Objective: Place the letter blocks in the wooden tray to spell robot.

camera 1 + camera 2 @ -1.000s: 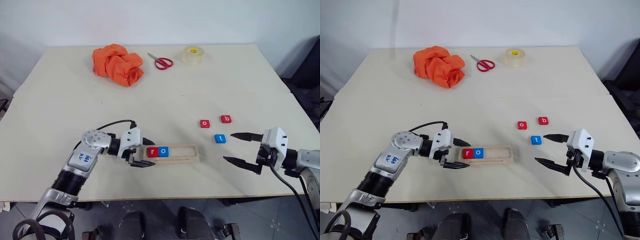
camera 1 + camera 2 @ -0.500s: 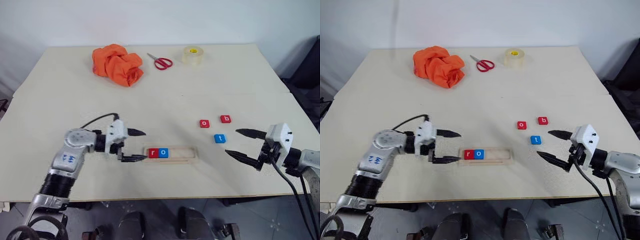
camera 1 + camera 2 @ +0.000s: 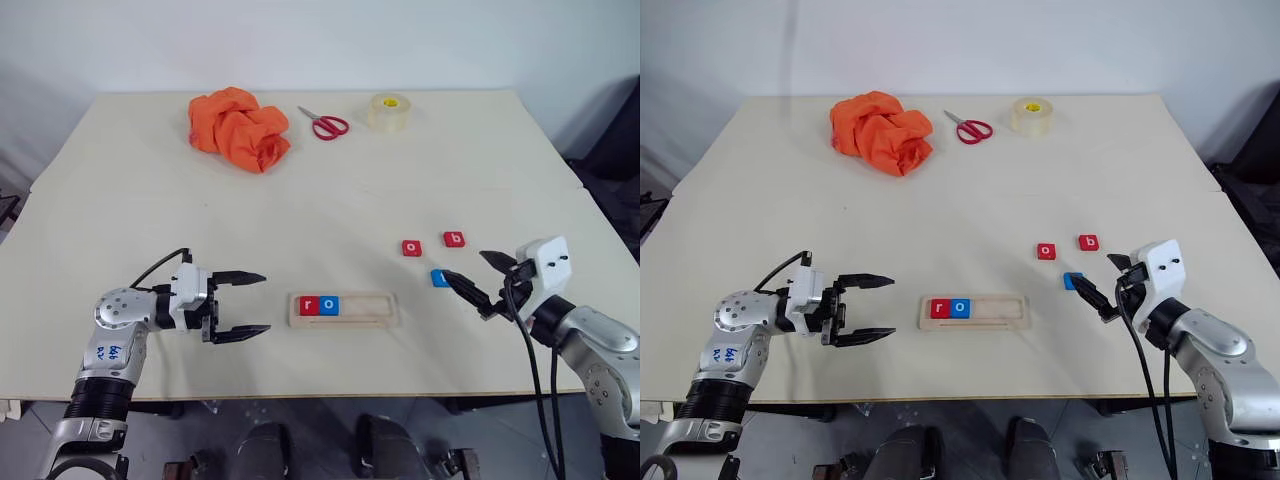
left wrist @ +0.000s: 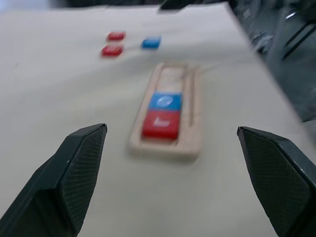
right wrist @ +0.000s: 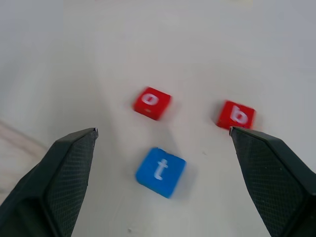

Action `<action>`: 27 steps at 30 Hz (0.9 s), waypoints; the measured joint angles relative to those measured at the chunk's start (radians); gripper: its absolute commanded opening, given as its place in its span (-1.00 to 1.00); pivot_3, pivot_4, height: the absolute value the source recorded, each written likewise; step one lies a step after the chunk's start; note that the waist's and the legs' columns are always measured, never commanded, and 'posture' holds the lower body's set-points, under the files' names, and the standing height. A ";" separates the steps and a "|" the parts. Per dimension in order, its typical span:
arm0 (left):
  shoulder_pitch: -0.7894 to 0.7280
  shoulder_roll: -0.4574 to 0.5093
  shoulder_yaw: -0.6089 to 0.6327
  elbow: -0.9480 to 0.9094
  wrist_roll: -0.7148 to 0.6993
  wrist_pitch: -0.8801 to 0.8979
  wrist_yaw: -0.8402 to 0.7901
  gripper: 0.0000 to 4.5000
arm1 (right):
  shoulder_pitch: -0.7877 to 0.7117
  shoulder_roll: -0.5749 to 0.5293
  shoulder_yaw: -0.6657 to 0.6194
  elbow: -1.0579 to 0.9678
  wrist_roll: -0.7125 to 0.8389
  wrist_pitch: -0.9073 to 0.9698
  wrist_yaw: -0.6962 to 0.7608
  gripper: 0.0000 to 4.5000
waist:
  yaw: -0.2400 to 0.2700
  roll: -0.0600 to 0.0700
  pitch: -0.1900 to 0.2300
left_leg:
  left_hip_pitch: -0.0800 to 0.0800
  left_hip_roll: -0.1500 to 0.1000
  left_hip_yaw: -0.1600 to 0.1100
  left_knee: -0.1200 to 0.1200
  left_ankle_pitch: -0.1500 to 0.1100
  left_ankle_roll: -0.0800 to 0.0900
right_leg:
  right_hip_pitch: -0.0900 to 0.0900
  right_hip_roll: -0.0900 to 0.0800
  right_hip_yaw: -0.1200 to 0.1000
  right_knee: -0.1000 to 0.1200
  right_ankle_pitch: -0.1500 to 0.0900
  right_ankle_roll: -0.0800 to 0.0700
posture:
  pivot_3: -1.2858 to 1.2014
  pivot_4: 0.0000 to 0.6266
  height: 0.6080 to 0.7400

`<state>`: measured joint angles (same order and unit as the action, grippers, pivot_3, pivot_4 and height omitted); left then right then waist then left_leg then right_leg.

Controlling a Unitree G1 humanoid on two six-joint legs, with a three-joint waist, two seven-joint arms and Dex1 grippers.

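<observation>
The wooden tray (image 3: pixel 371 308) lies near the table's front edge, with a red r block (image 3: pixel 308 305) and a blue o block (image 3: pixel 329 305) side by side at its left end. To its right, three blocks lie loose on the table: a red o (image 3: pixel 412 247), a red b (image 3: pixel 454 239) and a blue t (image 3: pixel 440 278). My left gripper (image 3: pixel 266 302) hangs open and empty a short way left of the tray, pointing at it. Open and empty too, my right gripper (image 3: pixel 463 264) sits just right of the blue t (image 5: pixel 160 171), and its wrist view looks between the fingers at the three loose blocks.
At the table's far side lie a crumpled orange cloth (image 3: pixel 238 128), red-handled scissors (image 3: pixel 323 123) and a roll of clear tape (image 3: pixel 387 110). Bare tabletop stretches between those things and the blocks. The table's right edge is close behind my right arm.
My left gripper has drawn back to the left, away from the tray's end. My right gripper has tilted down toward the loose blocks, close to the blue t.
</observation>
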<state>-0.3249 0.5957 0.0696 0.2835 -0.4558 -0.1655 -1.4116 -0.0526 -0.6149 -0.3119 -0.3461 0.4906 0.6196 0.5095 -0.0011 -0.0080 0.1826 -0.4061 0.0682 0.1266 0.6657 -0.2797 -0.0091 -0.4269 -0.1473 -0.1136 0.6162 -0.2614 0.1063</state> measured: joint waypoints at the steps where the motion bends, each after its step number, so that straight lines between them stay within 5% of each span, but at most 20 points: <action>1: 0.000 0.000 0.004 0.004 -0.012 0.000 -0.010 0.99 | 0.002 0.000 -0.001 -0.001 -0.001 0.014 -0.012 1.00 | 0.000 0.000 0.000 | 0.000 0.000 0.000 0.000 0.000 0.000 | 0.000 0.000 0.000 0.000 0.000 0.000 | 0.03 -0.52 1.00; 27: -0.006 -0.036 0.010 -0.005 -0.033 0.025 -0.039 0.99 | -0.020 0.007 -0.020 -0.015 0.030 0.164 -0.088 1.00 | -0.001 0.000 0.000 | 0.000 0.000 0.000 0.000 0.000 0.000 | 0.000 0.000 0.000 0.000 0.000 0.000 | 0.03 -0.52 1.00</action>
<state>-0.3306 0.5601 0.0792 0.2787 -0.4889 -0.1410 -1.4509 -0.0729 -0.6078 -0.3316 -0.3608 0.5208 0.7833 0.4211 -0.0024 -0.0081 0.1826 -0.4061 0.0683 0.1264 0.6654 -0.2798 -0.0089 -0.4269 -0.1472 -0.1136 0.6160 -0.2615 0.1062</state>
